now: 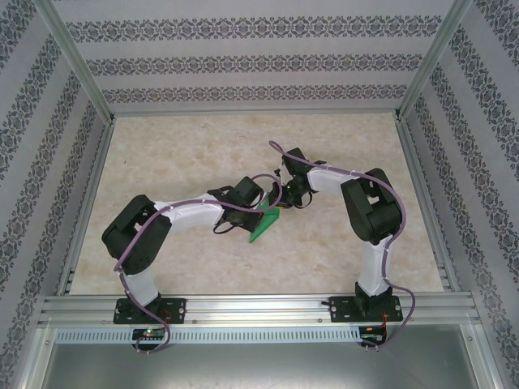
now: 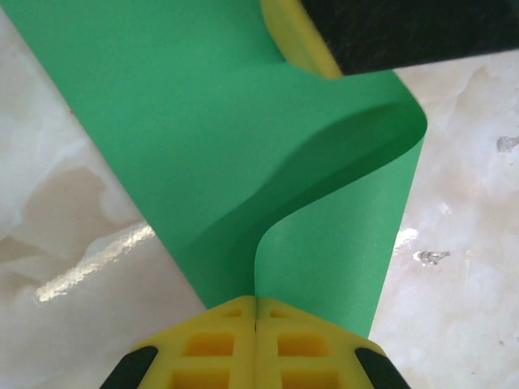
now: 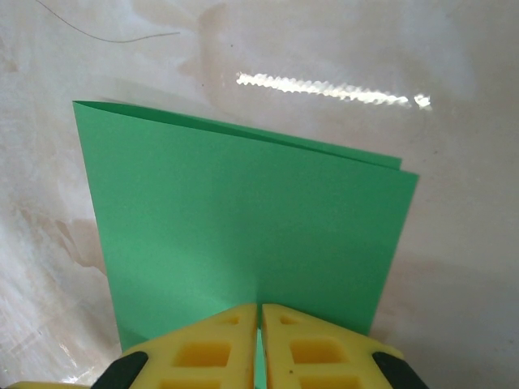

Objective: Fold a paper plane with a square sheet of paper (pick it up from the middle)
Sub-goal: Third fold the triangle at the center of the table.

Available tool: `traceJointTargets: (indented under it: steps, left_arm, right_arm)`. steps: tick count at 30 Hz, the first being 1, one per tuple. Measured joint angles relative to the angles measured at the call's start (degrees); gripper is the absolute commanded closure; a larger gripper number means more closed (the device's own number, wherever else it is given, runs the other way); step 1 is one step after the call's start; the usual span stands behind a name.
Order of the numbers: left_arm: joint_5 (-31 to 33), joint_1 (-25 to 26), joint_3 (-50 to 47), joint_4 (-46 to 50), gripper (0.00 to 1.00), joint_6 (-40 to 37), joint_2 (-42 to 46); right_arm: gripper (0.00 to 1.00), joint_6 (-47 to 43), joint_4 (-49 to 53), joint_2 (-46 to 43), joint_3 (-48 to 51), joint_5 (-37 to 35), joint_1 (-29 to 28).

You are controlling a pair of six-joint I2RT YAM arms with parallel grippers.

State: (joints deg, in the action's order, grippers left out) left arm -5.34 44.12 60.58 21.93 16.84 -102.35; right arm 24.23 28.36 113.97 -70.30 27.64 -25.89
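One square sheet of paper (image 3: 243,219) is clenched by left hand (image 2: 256,312) — edges should be aligned before creasing

Pale marble-look tabletop (image 1: 203,146), grey pattern-striped walls (image 1: 243,61), aluminium frame posts (image 1: 75,61), glare streaks (image 3: 324,87), possibly overhead lighting

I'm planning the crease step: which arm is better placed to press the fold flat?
Right, probably: the right gripper is over the paper where both layers lie flat and nearly aligned; the left gripper holds it where it bulges in a loose curve.
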Motion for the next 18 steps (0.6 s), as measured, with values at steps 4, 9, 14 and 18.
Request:
traceJointTargets:
  steps: [4, 9, 14, 18]
  left_arm:
    - [-1.05, -0.20, 0.70, -0.02, 1.00, -0.42, -0.46]
    - [-1.07, -0.24, 0.83, -0.04, 1.00, -0.57, -0.87]
    - [-1.09, -0.24, 0.83, -0.04, 1.00, -0.55, -0.87]
    - [-1.29, -0.24, 0.46, -0.07, 1.00, -0.52, -0.85]
  right_arm:
    - [0.89, 0.02, 0.00, 0.00, 0.00, -0.02, 0.00]
    - [0.89, 0.02, 0.02, 0.00, 0.00, -0.02, 0.00]
    - [0.89, 0.02, 0.02, 0.00, 0.00, -0.02, 0.00]
    - [0.89, 0.02, 0.02, 0.00, 0.00, -0.02, 0.00]
